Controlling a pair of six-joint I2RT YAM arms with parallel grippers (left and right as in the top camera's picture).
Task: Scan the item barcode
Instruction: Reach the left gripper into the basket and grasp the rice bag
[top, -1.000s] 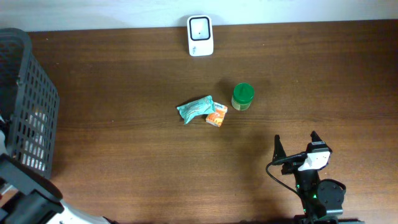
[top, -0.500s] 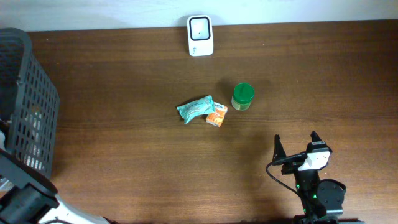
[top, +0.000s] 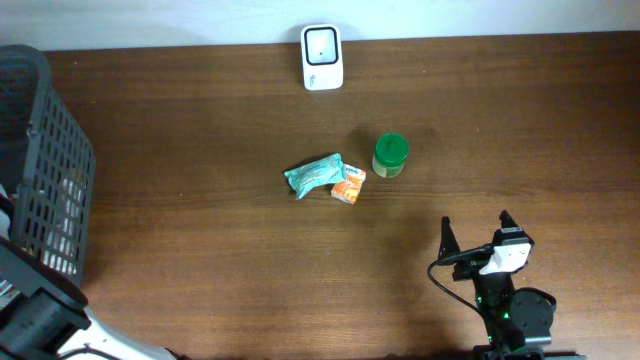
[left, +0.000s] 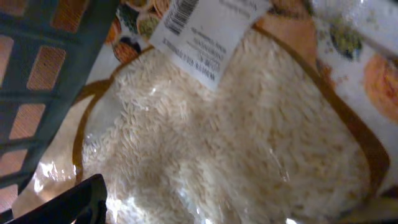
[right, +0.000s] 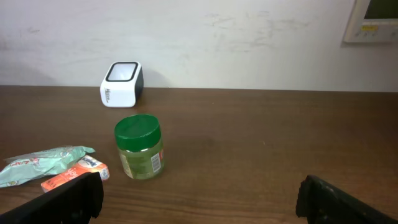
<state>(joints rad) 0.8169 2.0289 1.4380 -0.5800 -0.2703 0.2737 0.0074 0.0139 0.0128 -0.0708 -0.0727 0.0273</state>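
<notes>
Near edge of table (top: 200, 260), right of centre: right gripper (top: 476, 230), aimed at the far wall, jaws spread wide with nothing between them, well apart from every item.

Near left corner: left arm (top: 40, 320), at the near end of the dark lattice basket (top: 45, 140) standing on the table's left side. Left gripper (left: 205, 214) close over the bag (left: 217, 143). Only one dark finger (left: 68, 202) visible, low on the left of the wrist view. Jaws apart or together: cannot tell. Contact with the bag: cannot tell.

Inside the basket, beside its lattice wall: clear bag of white rice with an orange-and-brown printed border, filling the left wrist view. White label (left: 205, 31) on the bag, tilted, at the top of that view. Barcode (left: 183, 14) at the label's upper left, cut by the frame edge, facing the camera.

Mid-table: teal packet (top: 314, 175) lying flat. Orange box (top: 349, 185) touching the packet's right end. Jar (top: 390, 155) with green lid, upright, just beside the box, to the right and a little farther.

Far edge: white scanner (top: 322, 57), upright, dark window on its top face, well apart from the jar and from the basket. Behind it, pale wall (right: 249, 37) with a small panel (right: 376, 22) at upper right.
</notes>
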